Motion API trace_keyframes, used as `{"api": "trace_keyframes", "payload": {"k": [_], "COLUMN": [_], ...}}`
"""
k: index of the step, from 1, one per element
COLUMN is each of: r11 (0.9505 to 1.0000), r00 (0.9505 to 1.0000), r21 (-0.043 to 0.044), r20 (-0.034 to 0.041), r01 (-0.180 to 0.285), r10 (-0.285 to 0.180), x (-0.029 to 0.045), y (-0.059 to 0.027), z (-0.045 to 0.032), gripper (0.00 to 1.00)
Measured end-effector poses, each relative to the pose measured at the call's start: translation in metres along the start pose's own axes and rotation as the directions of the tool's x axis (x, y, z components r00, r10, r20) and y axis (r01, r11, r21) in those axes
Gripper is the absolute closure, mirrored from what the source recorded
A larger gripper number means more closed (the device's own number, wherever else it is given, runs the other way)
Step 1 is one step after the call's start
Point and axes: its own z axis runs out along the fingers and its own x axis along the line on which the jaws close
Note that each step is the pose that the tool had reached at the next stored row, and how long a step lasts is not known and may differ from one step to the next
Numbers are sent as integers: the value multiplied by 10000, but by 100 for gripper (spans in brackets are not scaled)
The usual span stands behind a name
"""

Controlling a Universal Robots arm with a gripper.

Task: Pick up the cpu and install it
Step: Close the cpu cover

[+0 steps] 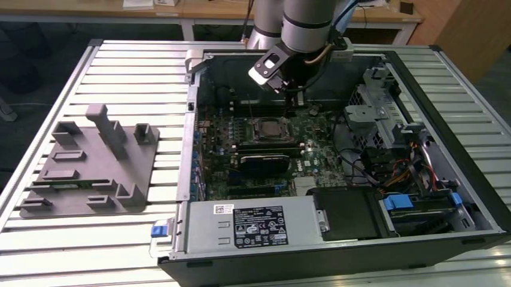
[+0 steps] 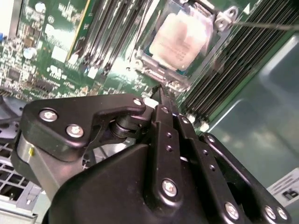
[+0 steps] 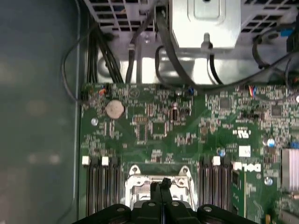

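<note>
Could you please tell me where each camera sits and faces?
Exterior view: off the arm, looking down into the computer case; arm and gripper show.
First wrist view: on the arm, facing the motherboard past the gripper.
Second wrist view: on the arm, facing the cpu past the gripper.
All three share the gripper and motherboard.

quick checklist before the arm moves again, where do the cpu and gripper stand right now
1. cpu lies in the socket on the motherboard: ok
2. cpu seated flat and fully home: cannot tell
3. gripper shut, with nothing between its fingers: ok
4. gripper tips off the cpu, by the socket's edge: ok
5. cables beside the board lie away from the gripper: ok
</note>
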Motion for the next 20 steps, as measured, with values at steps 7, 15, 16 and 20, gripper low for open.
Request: {"api": "trace_keyframes", "payload": {"k": [7,15,16,20], "r11": [9998,9998,9998,9998], "r00": [10000,10000,10000,10000], "r21": [221,223,223,223], "r20": [-1,-2,-3,-2], "r01": [-5,-5,-5,-5], "r10": [5,5,5,5], "x": [-1,-1,-2,-14], "y": [-21,-60,-74,-118], "z": [6,23,31,73], "gripper": [89,89,89,89]}}
